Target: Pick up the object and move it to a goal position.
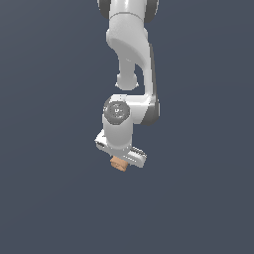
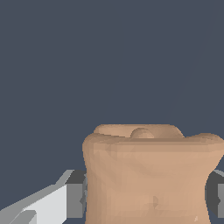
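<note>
Tan-orange object (image 2: 148, 175) fills near field of wrist view: blocky, rounded edges, small bump on upper face. Grey finger pads (image 2: 75, 200) touch object on both sides; white finger body beside one pad. Gripper (image 1: 119, 159) clamped on object. Exterior view: white arm (image 1: 130, 54) descends from upper edge; object (image 1: 118, 164) protrudes below gripper, against plain dark blue-grey background.

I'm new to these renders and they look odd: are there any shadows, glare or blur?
Exterior view: flat even light, no cast shadow under the pincer or tan chunk. Wrist view: the chunk fills the lower middle of the frame, softly shaded, edges slightly blocky, no glare.
</note>
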You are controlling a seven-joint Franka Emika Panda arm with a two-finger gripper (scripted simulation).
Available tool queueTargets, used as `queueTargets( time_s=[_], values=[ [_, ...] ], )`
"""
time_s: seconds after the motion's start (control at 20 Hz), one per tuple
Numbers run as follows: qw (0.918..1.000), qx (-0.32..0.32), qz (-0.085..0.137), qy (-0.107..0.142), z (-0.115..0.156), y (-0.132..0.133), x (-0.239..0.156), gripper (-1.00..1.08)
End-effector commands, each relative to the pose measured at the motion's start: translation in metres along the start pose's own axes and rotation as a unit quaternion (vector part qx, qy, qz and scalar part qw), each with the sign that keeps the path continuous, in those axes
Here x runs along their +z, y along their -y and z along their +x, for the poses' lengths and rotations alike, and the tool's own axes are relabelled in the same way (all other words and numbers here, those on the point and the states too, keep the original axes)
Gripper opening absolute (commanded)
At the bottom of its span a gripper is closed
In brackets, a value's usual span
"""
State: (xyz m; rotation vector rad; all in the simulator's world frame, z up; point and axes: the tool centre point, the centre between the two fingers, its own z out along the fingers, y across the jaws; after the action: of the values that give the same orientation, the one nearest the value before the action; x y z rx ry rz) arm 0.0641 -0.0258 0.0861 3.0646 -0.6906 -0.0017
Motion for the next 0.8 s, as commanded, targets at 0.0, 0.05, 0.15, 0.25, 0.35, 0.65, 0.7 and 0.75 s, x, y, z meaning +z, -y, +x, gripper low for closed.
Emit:
queueTargets(
  time_s=[0.0,0.05,0.15,0.25,0.35,0.65,0.7,0.75],
  values=[
    [1.0,0.0,0.0,0.0,0.007,0.0,-0.019,-1.0],
    [1.0,0.0,0.0,-0.001,0.01,0.0,-0.028,-1.0],
    [1.0,0.0,0.0,-0.001,0.016,0.0,-0.045,-1.0],
    [1.0,0.0,0.0,-0.001,0.023,0.0,-0.063,-1.0],
    [1.0,0.0,0.0,-0.001,0.03,0.0,-0.081,-1.0],
    [1.0,0.0,0.0,-0.001,0.05,0.001,-0.132,-1.0],
    [1.0,0.0,0.0,-0.001,0.053,0.001,-0.138,-1.0],
    [1.0,0.0,0.0,-0.001,0.055,0.001,-0.144,-1.0]
  ],
)
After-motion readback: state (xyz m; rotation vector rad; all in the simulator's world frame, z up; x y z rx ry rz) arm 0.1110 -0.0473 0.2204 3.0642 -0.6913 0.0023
